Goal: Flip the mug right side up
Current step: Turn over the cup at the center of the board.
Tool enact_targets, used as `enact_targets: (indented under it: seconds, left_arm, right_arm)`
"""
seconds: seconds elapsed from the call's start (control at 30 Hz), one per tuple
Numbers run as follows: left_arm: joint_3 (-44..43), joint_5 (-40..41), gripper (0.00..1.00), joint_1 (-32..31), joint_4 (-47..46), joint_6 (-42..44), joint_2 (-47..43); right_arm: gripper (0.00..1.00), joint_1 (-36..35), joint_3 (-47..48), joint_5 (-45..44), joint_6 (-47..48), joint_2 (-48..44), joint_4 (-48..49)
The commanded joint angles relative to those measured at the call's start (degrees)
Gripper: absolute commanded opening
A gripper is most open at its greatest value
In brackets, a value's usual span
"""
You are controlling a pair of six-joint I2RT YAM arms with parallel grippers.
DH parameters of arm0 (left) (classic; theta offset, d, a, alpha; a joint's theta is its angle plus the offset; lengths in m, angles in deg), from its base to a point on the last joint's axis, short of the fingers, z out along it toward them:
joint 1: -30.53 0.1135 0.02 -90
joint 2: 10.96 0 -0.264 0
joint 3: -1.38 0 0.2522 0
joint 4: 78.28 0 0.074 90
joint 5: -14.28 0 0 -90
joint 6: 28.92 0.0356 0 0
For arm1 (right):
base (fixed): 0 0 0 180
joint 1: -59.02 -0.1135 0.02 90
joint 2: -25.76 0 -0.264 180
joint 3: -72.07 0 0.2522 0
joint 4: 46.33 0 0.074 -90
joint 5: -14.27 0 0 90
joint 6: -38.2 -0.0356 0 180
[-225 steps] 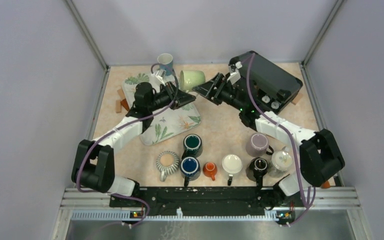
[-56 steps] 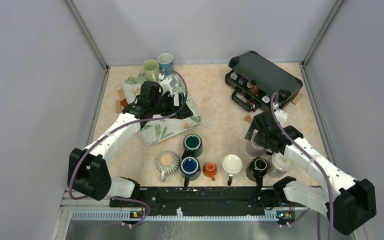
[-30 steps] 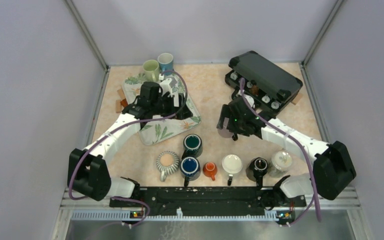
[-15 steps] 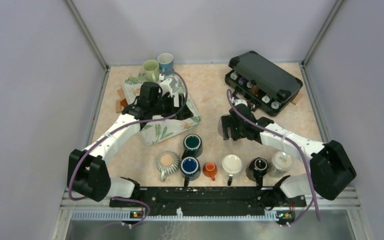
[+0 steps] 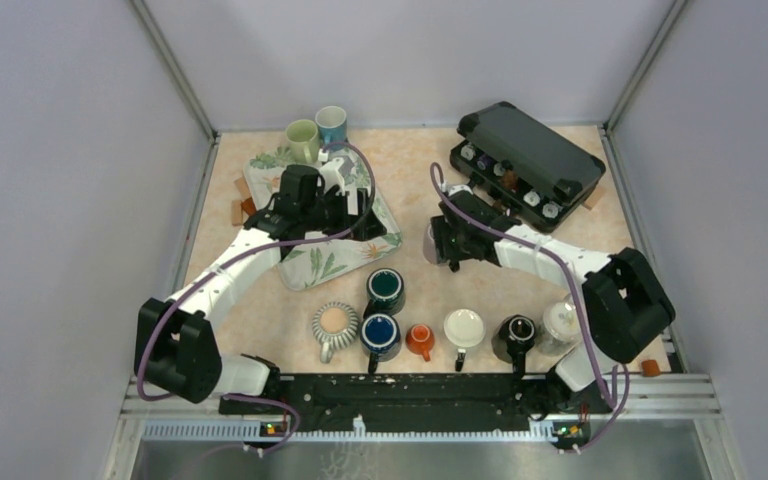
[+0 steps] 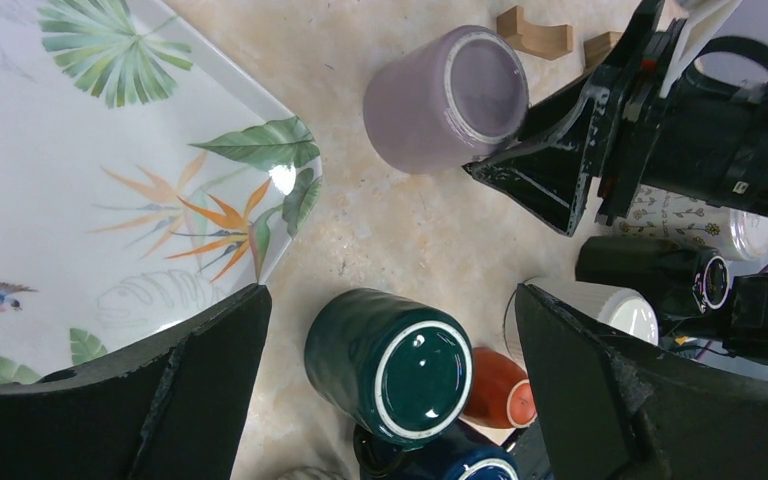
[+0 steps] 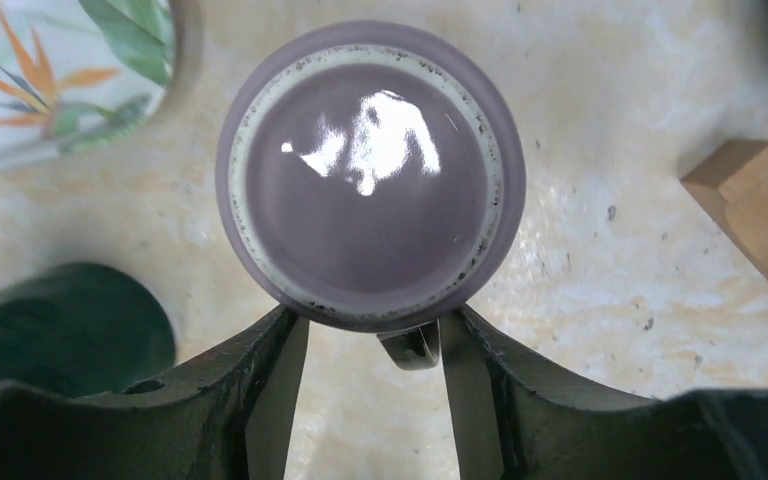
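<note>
The tan stone-patterned table (image 5: pixel 420 180) carries everything, with the 2 arms reaching in from its near edge. At the far right lies a black case (image 5: pixel 535 150) with its lid open, and at the far left a tray (image 6: pixel 60 200) printed with leaves and birds. The left gripper (image 5: pixel 365 215) hangs over the tray's near corner with its jaws spread wide and nothing between them. The right gripper (image 7: pixel 372 318) is down at mid-table, between the tray and the case, pointing at the purple mug (image 7: pixel 370 170). This mug stands on bare table with its rim down and its glazed base facing up, close to the tray's corner and just beyond a dark green mug (image 6: pixel 390 365). The right jaws are at a middling width, 1 finger on each side of the mug's handle (image 7: pixel 410 348). The handle sits against 1 finger while a gap shows at the other, so they are not clamped on it. Along the near edge runs a row of 6 more mugs, among them a white mug (image 5: pixel 463 327) and a small orange mug (image 5: pixel 420 340). 2 others stand at the back on the tray's far end. A small wooden block (image 7: pixel 750 215) lies on the table near the purple mug, apart from it.
</note>
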Motion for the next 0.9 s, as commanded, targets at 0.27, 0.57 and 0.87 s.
enact_targets:
  seconds: [0.27,0.57,0.87]
  left_arm:
    - [0.14,-0.96,0.99,0.56,-2.38,0.35,-0.65]
    - [0.23,-1.16,0.98,0.73,-2.55,0.26,-0.64]
    - [0.31,-1.09,0.98,0.76,-2.54,0.16,-0.82]
  right_arm:
    - [0.46,-2.33,4.80,-2.57,0.35,2.38,2.38]
    - [0.38,-4.88,7.96,-6.23,1.84,4.82,0.45]
    - [0.37,-4.86,9.52,-7.81,0.11,6.56,-0.43]
